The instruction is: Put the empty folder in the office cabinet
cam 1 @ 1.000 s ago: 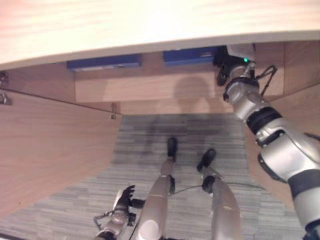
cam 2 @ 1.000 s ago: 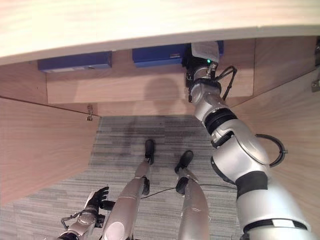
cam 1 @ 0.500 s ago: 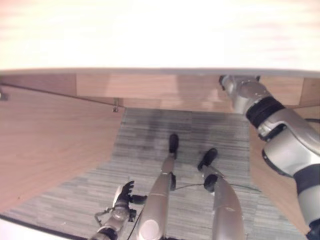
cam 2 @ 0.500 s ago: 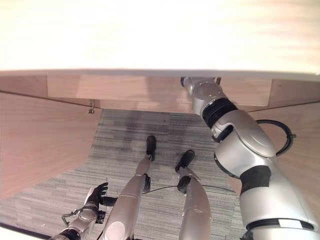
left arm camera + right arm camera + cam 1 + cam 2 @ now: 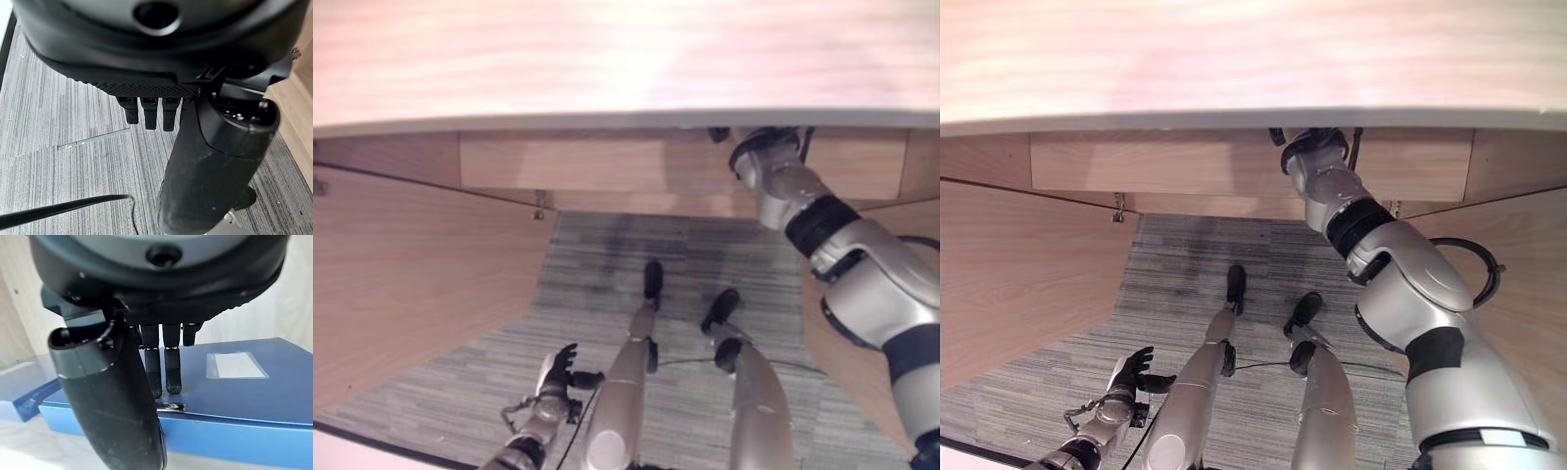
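A blue folder (image 5: 274, 396) lies flat on the pale shelf inside the cabinet. My right hand (image 5: 112, 396) is over its near edge, with the fingers (image 5: 171, 372) straight and their tips at the cover and the thumb in front of the spine. In the eye views my right arm (image 5: 803, 211) reaches in under the cabinet top (image 5: 626, 59), which hides the hand and the shelf. My left hand (image 5: 558, 370) hangs low over the carpet, its fingers (image 5: 146, 115) relaxed and holding nothing.
A second blue folder (image 5: 24, 387) lies beside the first on the same shelf. The left cabinet door (image 5: 411, 264) stands wide open, and the right door (image 5: 1528, 255) is open beside my right arm. Grey striped carpet (image 5: 607, 264) covers the floor below.
The camera has shifted, so the cabinet top now hides the shelf, the blue folders and my right hand. My right arm still reaches into the cabinet. The left hand stays low.
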{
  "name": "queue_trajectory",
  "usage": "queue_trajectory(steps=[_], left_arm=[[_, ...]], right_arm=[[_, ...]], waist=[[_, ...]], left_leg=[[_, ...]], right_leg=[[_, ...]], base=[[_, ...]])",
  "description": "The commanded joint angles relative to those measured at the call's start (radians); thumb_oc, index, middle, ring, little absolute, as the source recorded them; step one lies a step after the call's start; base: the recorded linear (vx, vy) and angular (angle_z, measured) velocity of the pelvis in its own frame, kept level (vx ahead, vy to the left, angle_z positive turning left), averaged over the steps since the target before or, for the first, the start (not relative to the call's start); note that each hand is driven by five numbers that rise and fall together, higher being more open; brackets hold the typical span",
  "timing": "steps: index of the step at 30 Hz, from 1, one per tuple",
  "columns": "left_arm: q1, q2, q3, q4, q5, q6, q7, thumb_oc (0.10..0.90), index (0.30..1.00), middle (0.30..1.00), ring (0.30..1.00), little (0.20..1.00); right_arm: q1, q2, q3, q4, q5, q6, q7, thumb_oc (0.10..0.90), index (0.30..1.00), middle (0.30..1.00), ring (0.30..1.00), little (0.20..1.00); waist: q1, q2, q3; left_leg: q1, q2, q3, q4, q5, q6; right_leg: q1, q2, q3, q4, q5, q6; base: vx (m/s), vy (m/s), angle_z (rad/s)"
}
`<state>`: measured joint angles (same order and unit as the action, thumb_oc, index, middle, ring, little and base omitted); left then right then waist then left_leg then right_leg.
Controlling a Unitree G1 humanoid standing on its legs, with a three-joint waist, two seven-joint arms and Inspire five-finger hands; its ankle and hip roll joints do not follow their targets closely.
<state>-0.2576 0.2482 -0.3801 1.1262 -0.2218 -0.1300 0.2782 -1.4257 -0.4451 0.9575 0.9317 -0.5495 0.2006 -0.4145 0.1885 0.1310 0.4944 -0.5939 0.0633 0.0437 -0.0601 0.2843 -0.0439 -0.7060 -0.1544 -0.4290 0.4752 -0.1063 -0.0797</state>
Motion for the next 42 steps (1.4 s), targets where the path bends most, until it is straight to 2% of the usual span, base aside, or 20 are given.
queue_trajectory(steps=[1, 4, 12, 16, 17, 19, 22, 24, 28, 29, 30, 31, 32, 33, 34, 35, 36, 38, 41, 42], left_arm=[[0.052, 0.040, -0.015, 0.054, 0.026, 0.020, 0.048, 0.800, 0.900, 0.900, 0.900, 0.900], [0.060, 0.045, 0.001, 0.055, 0.038, 0.022, 0.059, 0.800, 0.900, 0.900, 0.900, 0.900], [0.116, 0.040, 0.024, 0.057, 0.069, 0.016, 0.044, 0.800, 0.900, 0.900, 0.900, 0.900], [0.175, 0.018, 0.031, 0.068, 0.094, 0.014, 0.018, 0.800, 0.900, 0.900, 0.900, 0.900], [0.188, 0.013, 0.025, 0.068, 0.111, 0.018, 0.011, 0.800, 0.900, 0.900, 0.900, 0.900], [0.200, 0.008, 0.023, 0.073, 0.134, 0.016, 0.004, 0.800, 0.900, 0.900, 0.900, 0.900], [0.227, 0.001, 0.020, 0.075, 0.166, 0.018, -0.012, 0.800, 0.900, 0.900, 0.900, 0.900], [0.242, -0.007, 0.024, 0.082, 0.172, 0.017, -0.019, 0.800, 0.900, 0.900, 0.900, 0.900], [0.266, -0.021, 0.050, 0.094, 0.197, 0.024, -0.031, 0.800, 0.900, 0.900, 0.900, 0.900], [0.317, 0.021, 0.051, 0.063, 0.212, -0.003, -0.062, 0.800, 0.900, 0.900, 0.900, 0.900], [0.320, 0.022, 0.050, 0.061, 0.212, -0.003, -0.063, 0.800, 0.900, 0.900, 0.900, 0.900], [0.358, 0.047, 0.075, 0.039, 0.226, -0.012, -0.071, 0.800, 0.900, 0.900, 0.900, 0.900], [0.377, 0.072, 0.091, 0.034, 0.252, -0.011, -0.078, 0.800, 0.900, 0.900, 0.900, 0.900], [0.359, 0.059, 0.088, 0.044, 0.243, 0.003, -0.086, 0.800, 0.900, 0.900, 0.900, 0.900], [0.359, 0.059, 0.088, 0.045, 0.243, 0.003, -0.086, 0.800, 0.900, 0.900, 0.900, 0.900], [0.348, 0.055, 0.089, 0.051, 0.250, 0.010, -0.083, 0.800, 0.900, 0.900, 0.900, 0.900], [0.342, 0.037, 0.104, 0.065, 0.256, 0.017, -0.081, 0.800, 0.900, 0.900, 0.900, 0.900], [0.356, 0.013, 0.134, 0.086, 0.260, 0.029, -0.080, 0.800, 0.900, 0.900, 0.900, 0.900], [0.361, -0.008, 0.156, 0.105, 0.264, 0.035, -0.078, 0.800, 0.900, 0.900, 0.900, 0.900], [0.361, -0.008, 0.156, 0.105, 0.264, 0.035, -0.078, 0.800, 0.900, 0.900, 0.900, 0.900]], right_arm=[[-0.102, 0.041, -0.139, -0.095, 0.011, -0.029, -0.161, 0.800, 0.900, 0.900, 0.900, 0.900], [-0.026, 0.040, -0.205, -0.150, 0.023, -0.029, -0.184, 0.800, 0.900, 0.900, 0.900, 0.900], [0.086, 0.005, -0.252, -0.211, 0.014, -0.052, -0.167, 0.800, 0.900, 0.900, 0.900, 0.900], [0.149, -0.049, -0.245, -0.237, -0.025, -0.073, -0.134, 0.800, 0.900, 0.900, 0.900, 0.900], [0.164, -0.062, -0.241, -0.244, -0.038, -0.077, -0.127, 0.800, 0.900, 0.900, 0.900, 0.900], [0.192, -0.080, -0.208, -0.261, -0.080, -0.096, -0.101, 0.800, 0.900, 0.900, 0.900, 0.900], [0.224, -0.104, -0.156, -0.259, -0.123, -0.130, -0.054, 0.800, 0.900, 0.900, 0.900, 0.900], [0.283, -0.084, -0.142, -0.236, -0.116, -0.151, -0.030, 0.800, 0.900, 0.900, 0.900, 0.900], [0.411, -0.095, -0.119, -0.284, -0.156, -0.182, 0.013, 0.800, 0.900, 0.900, 0.900, 0.900], [0.434, -0.143, -0.101, -0.313, -0.164, -0.202, 0.018, 0.800, 0.900, 0.900, 0.900, 0.900], [0.437, -0.144, -0.103, -0.315, -0.165, -0.202, 0.018, 0.800, 0.900, 0.900, 0.900, 0.900], [0.463, -0.183, -0.126, -0.343, -0.161, -0.222, 0.017, 0.800, 0.900, 0.900, 0.900, 0.900], [0.524, -0.192, -0.151, -0.312, -0.139, -0.232, 0.012, 0.800, 0.900, 0.900, 0.900, 0.900], [0.538, -0.171, -0.160, -0.275, -0.127, -0.223, 0.019, 0.800, 0.900, 0.900, 0.900, 0.900], [0.537, -0.170, -0.160, -0.274, -0.127, -0.223, 0.018, 0.800, 0.900, 0.900, 0.900, 0.900], [0.559, -0.151, -0.161, -0.251, -0.123, -0.217, 0.016, 0.800, 0.900, 0.900, 0.900, 0.900], [0.607, -0.121, -0.164, -0.228, -0.123, -0.210, 0.031, 0.800, 0.900, 0.900, 0.900, 0.900], [0.694, -0.098, -0.187, -0.194, -0.125, -0.198, 0.059, 0.800, 0.900, 0.900, 0.900, 0.900], [0.781, -0.085, -0.231, -0.152, -0.116, -0.189, 0.073, 0.800, 0.900, 0.900, 0.900, 0.900], [0.781, -0.084, -0.231, -0.152, -0.116, -0.189, 0.073, 0.800, 0.900, 0.900, 0.900, 0.900]], waist=[[0.027, -0.068, -0.002], [0.013, -0.068, -0.019], [-0.008, -0.046, -0.064], [-0.017, 0.004, -0.119], [-0.018, 0.022, -0.132], [-0.020, 0.041, -0.155], [-0.017, 0.060, -0.188], [-0.016, 0.061, -0.216], [-0.024, 0.040, -0.252], [-0.014, 0.033, -0.259], [-0.014, 0.034, -0.260], [-0.010, 0.029, -0.262], [-0.010, 0.010, -0.259], [-0.014, -0.002, -0.256], [-0.013, -0.002, -0.255], [-0.018, -0.013, -0.257], [-0.025, -0.038, -0.268], [-0.045, -0.070, -0.303], [-0.075, -0.076, -0.350], [-0.075, -0.076, -0.350]], left_leg=[[0.145, -0.053, 0.029, -0.017, -0.151, 0.010], [0.186, -0.052, 0.038, -0.016, -0.165, 0.010], [0.284, -0.048, 0.057, -0.008, -0.193, 0.014], [0.349, -0.063, 0.059, -0.011, -0.205, 0.016], [0.350, -0.067, 0.062, -0.010, -0.194, 0.024], [0.370, -0.071, 0.058, -0.016, -0.193, 0.022], [0.400, -0.072, 0.054, -0.021, -0.195, 0.018], [0.422, -0.065, 0.053, -0.022, -0.194, 0.011], [0.469, -0.045, 0.054, -0.013, -0.201, -0.010], [0.474, -0.041, 0.054, -0.001, -0.206, -0.015], [0.475, -0.041, 0.053, -0.001, -0.207, -0.016], [0.476, -0.036, 0.052, 0.020, -0.213, -0.021], [0.469, -0.027, 0.072, 0.102, -0.241, -0.031], [0.472, -0.024, 0.085, 0.146, -0.270, -0.030], [0.471, -0.023, 0.086, 0.151, -0.274, -0.031], [0.481, -0.026, 0.083, 0.198, -0.289, -0.030], [0.488, -0.044, 0.051, 0.314, -0.307, -0.031], [0.526, -0.047, 0.019, 0.406, -0.312, -0.031], [0.628, -0.042, 0.047, 0.272, -0.396, -0.008], [0.628, -0.042, 0.047, 0.272, -0.396, -0.008]], right_leg=[[0.163, -0.027, 0.069, -0.219, 0.085, 0.158], [0.204, -0.027, 0.080, -0.228, 0.084, 0.158], [0.294, -0.032, 0.100, -0.242, 0.076, 0.164], [0.347, -0.054, 0.106, -0.225, 0.055, 0.170], [0.347, -0.060, 0.096, -0.223, 0.069, 0.160], [0.369, -0.068, 0.093, -0.221, 0.065, 0.164], [0.407, -0.069, 0.081, -0.232, 0.060, 0.170], [0.450, -0.059, 0.068, -0.260, 0.061, 0.172], [0.539, -0.034, 0.049, -0.324, 0.052, 0.170], [0.565, -0.027, 0.038, -0.347, 0.052, 0.171], [0.568, -0.026, 0.037, -0.350, 0.053, 0.171], [0.586, -0.021, 0.028, -0.370, 0.052, 0.171], [0.621, -0.020, 0.017, -0.404, 0.058, 0.168], [0.627, -0.021, 0.018, -0.412, 0.059, 0.164], [0.628, -0.021, 0.019, -0.412, 0.059, 0.164], [0.630, -0.017, 0.031, -0.420, 0.063, 0.160], [0.639, -0.005, 0.054, -0.438, 0.076, 0.156], [0.647, 0.015, 0.076, -0.455, 0.093, 0.160], [0.647, 0.031, 0.086, -0.470, 0.110, 0.178], [0.646, 0.031, 0.087, -0.470, 0.110, 0.178]], base=[[0.00, 0.000, 0.00], [0.00, -0.009, 0.04], [0.01, 0.003, -0.12], [0.00, 0.027, -0.03], [-0.07, 0.037, 0.09], [-0.04, 0.018, 0.11], [-0.02, -0.023, 0.07], [-0.02, -0.071, 0.07], [-0.01, -0.126, 0.08], [-0.02, -0.096, 0.04], [-0.03, -0.103, 0.02], [-0.08, -0.109, 0.10], [-0.13, -0.123, 0.14], [-0.11, -0.079, 0.11], [-0.08, -0.011, 0.06], [-0.06, 0.028, -0.03], [-0.08, 0.054, -0.06], [-0.01, 0.102, -0.40], [0.03, 0.106, -0.31], [-0.07, 0.157, -0.23]])
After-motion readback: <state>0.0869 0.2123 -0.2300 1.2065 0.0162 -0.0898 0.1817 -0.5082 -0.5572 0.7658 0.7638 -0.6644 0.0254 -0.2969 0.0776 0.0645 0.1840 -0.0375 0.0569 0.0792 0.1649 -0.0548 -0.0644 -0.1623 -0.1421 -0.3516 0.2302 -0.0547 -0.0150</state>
